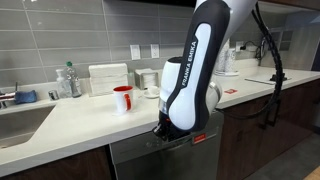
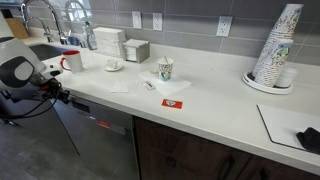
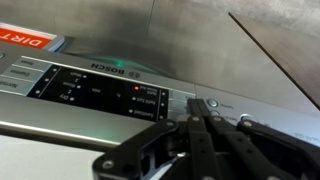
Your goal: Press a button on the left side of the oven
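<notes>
We're seeing the gripper (image 3: 201, 120) w/ fingers (image 3: 188, 140) pinched together, nothing btwn them. Tips are pointing at the oven (image 3: 100, 95) control strip, just beside a round button (image 3: 211, 103), right of the red light (image 3: 135, 88) in wrist view; contact, we can't tell. In an exterior view the arm (image 1: 195, 60) is bending down over the counter (image 1: 80, 118) edge, w/ the oven's grey front sitting below and a white and red cup (image 1: 122, 98) standing behind.

Soft, even indoor light fills both exterior views, and the pale worktop (image 2: 225, 115) looks bright. In the wrist view the claw (image 3: 198, 125) is dark and blurred; above it the oven (image 3: 110, 95) shows dull glare.
</notes>
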### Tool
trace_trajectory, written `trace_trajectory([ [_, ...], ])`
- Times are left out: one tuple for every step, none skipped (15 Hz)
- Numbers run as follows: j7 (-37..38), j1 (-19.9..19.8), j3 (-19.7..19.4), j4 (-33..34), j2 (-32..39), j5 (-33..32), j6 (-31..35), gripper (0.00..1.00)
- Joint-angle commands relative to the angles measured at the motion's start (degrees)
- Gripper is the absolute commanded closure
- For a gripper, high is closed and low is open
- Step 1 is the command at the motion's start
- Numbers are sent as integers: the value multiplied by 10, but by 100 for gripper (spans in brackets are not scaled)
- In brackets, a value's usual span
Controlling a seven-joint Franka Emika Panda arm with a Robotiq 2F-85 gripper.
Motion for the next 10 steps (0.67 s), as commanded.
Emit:
trace_trajectory([
  [17, 69, -61, 5, 29, 4, 30, 100],
  [22, 96, -86, 6, 37, 5, 34, 100],
  [25, 112, -99, 4, 40, 7, 35, 100],
  [30, 143, -127, 3, 47, 8, 38, 100],
  [34, 171, -152, 2, 57, 12, 43, 100],
  [39, 192, -167, 0, 62, 14, 46, 100],
  [43, 218, -189, 0, 72, 17, 46, 100],
  [50, 240, -205, 0, 82, 20, 52, 100],
  [55, 256, -216, -2, 86, 22, 50, 100],
  [57, 268, -223, -3, 87, 21, 44, 100],
])
